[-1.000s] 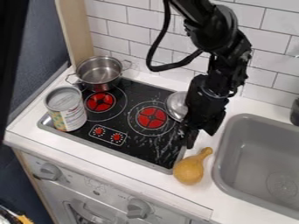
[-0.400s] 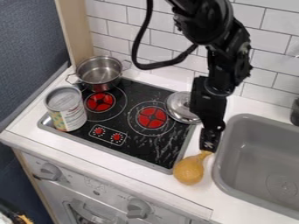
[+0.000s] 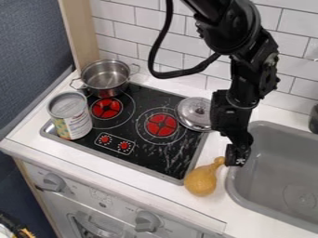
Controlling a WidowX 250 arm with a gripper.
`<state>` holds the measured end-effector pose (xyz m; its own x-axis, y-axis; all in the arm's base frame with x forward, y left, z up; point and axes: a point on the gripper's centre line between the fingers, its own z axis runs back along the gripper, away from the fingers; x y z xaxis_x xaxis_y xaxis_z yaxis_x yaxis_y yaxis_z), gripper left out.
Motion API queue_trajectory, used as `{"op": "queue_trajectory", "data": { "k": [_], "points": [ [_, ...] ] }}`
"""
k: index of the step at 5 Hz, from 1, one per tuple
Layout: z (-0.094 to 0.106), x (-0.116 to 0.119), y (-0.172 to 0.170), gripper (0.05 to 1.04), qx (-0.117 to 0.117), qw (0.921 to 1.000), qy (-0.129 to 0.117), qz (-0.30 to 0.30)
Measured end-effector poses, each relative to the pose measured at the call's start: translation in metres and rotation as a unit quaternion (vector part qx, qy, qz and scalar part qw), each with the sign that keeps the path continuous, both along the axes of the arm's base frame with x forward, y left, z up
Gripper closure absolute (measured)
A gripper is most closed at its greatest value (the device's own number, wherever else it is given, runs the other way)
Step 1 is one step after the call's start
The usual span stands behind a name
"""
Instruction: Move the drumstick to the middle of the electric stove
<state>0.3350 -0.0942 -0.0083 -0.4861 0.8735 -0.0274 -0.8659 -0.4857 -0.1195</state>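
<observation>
On the counter in the camera view, between the near right corner of the electric stove and the grey sink, lies the toy drumstick, its fat end near and left, its knobbed end far and right. The black two-finger gripper hangs just right of that knob, by the sink's left rim; whether its jaws are spread or closed, I cannot tell. Picking up seems the step in hand, the carry still ahead. If the gripper goes down where it is, it may miss the drumstick or nip only the knob — and the fat end could then swing or slip out. A nudge leftward might roll it against the stove's edge. Carried low, it could knock the metal lid at the stove's right edge; taken too far left, it might bump the large can or the steel pot beyond.
</observation>
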Motion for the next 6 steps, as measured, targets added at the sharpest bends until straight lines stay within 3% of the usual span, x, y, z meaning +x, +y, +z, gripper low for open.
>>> {"op": "queue_trajectory", "data": {
  "k": [1,2,3,4,5,6],
  "points": [
    [-0.013,-0.005,0.004,0.083,-0.002,0.9984,-0.005,0.057],
    [-0.020,-0.009,0.012,0.083,0.006,0.9928,-0.028,0.116],
    [-0.023,-0.011,0.012,0.083,-0.002,0.9881,-0.032,0.150],
    [-0.034,-0.014,0.018,0.136,-0.018,0.9804,-0.020,0.195],
    [-0.041,-0.015,0.020,0.421,-0.030,0.9738,-0.011,0.225],
    [-0.044,-0.014,0.018,0.709,-0.036,0.9733,-0.010,0.227]
  ]
}}
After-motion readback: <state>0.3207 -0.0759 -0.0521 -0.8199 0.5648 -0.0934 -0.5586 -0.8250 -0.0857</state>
